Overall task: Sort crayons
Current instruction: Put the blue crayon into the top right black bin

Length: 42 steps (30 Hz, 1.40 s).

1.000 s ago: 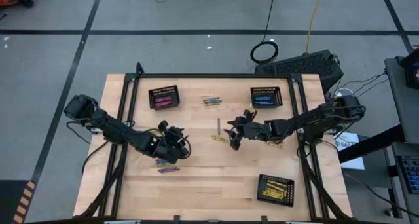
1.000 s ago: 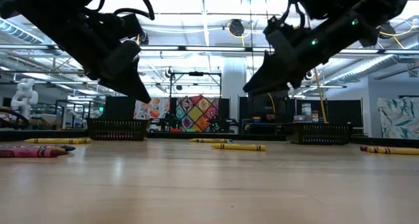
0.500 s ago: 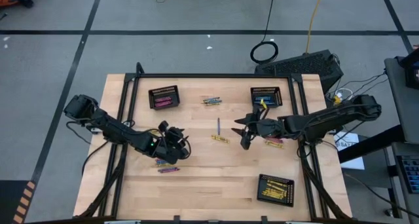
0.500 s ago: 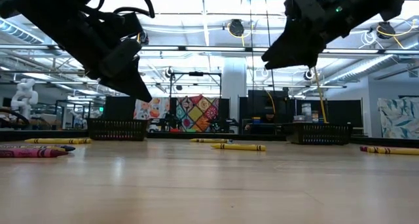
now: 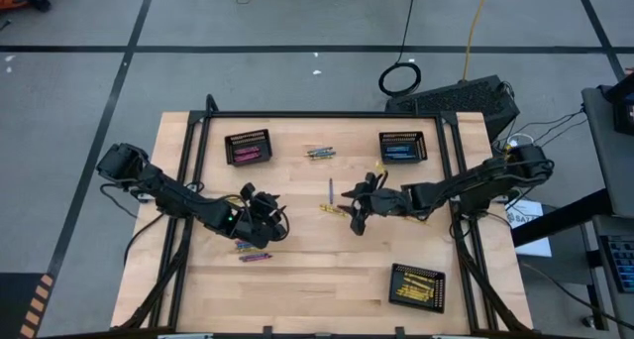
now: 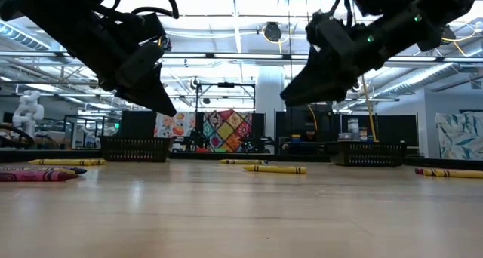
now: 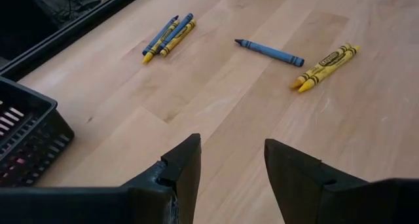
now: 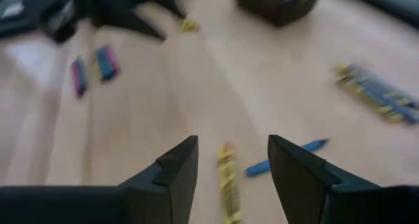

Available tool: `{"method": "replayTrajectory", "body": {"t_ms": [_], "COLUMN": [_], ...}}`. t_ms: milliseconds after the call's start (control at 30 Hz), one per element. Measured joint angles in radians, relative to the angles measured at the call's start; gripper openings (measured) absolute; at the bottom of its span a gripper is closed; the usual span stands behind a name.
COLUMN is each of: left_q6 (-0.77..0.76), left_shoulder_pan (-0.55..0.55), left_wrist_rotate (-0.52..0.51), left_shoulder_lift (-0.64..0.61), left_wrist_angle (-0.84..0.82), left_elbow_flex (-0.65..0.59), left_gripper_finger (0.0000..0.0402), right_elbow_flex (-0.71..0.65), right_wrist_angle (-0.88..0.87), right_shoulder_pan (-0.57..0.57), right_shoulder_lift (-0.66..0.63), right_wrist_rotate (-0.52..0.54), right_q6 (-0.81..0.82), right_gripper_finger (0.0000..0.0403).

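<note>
Crayons lie loose on the wooden table. A yellow pair (image 5: pixel 332 210) and a blue one (image 5: pixel 330 188) lie at the middle, a mixed cluster (image 5: pixel 319 153) lies farther back, and pink and blue ones (image 5: pixel 252 252) lie at the left. My left gripper (image 5: pixel 273 220) hovers open above the table beside the pink and blue ones, with nothing between its fingers (image 7: pixel 232 149). My right gripper (image 5: pixel 357 215) hovers open just right of the yellow pair. In its wrist view the gap between the fingers (image 8: pixel 232 145) sits over a yellow crayon (image 8: pixel 227 181).
Three black mesh baskets stand on the table: one with pink crayons at the far left (image 5: pixel 247 147), one with blue at the far right (image 5: pixel 402 147), one with yellow at the near right (image 5: pixel 416 285). More crayons lie under the right arm (image 6: pixel 449 172).
My right gripper swung up and toward the far right, toward the blue basket, then came back down over the yellow pair at the middle, staying open. The crayons have not moved.
</note>
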Motion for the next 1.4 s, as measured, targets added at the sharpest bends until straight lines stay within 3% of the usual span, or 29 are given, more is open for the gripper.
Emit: {"method": "replayTrajectory", "body": {"t_ms": [100,300,467,533,833,1033,1233,1400], "left_q6": [0.001,0.001,0.001,0.001,0.0,0.0,0.001,0.001], "left_shoulder_pan": [0.0,0.002,0.003,0.003,0.003,0.003,0.003,0.003], "left_wrist_rotate": [0.0,0.0,0.0,0.0,0.0,0.0,0.0,0.0], "left_shoulder_lift": [0.0,0.0,0.0,0.0,0.0,0.0,0.0,0.0], "left_wrist_angle": [0.0,0.009,0.024,0.024,0.027,0.035,0.034,0.034], "left_elbow_flex": [0.0,0.0,0.0,0.0,0.0,0.0,0.0,0.0], "left_gripper_finger": [0.0173,0.0173,0.0173,0.0173,0.0173,0.0173,0.0173,0.0173], "right_elbow_flex": [0.0,0.0,0.0,0.0,0.0,0.0,0.0,0.0], "right_wrist_angle": [0.005,-0.011,-0.032,-0.034,-0.005,0.238,0.567,0.549], "right_shoulder_pan": [0.0,-0.001,0.0,0.002,0.002,0.004,0.005,0.005], "right_shoulder_lift": [0.036,0.087,0.096,0.096,0.147,0.242,0.336,0.312], "right_wrist_rotate": [-0.055,-0.065,-0.296,-0.342,-0.256,-0.18,-0.183,-0.179], "right_q6": [-0.003,-0.055,-0.192,-0.236,-0.269,-0.253,-0.211,-0.22], "right_gripper_finger": [0.0169,0.0169,0.0169,0.0169,0.0169,0.0169,0.0169,0.0169]}}
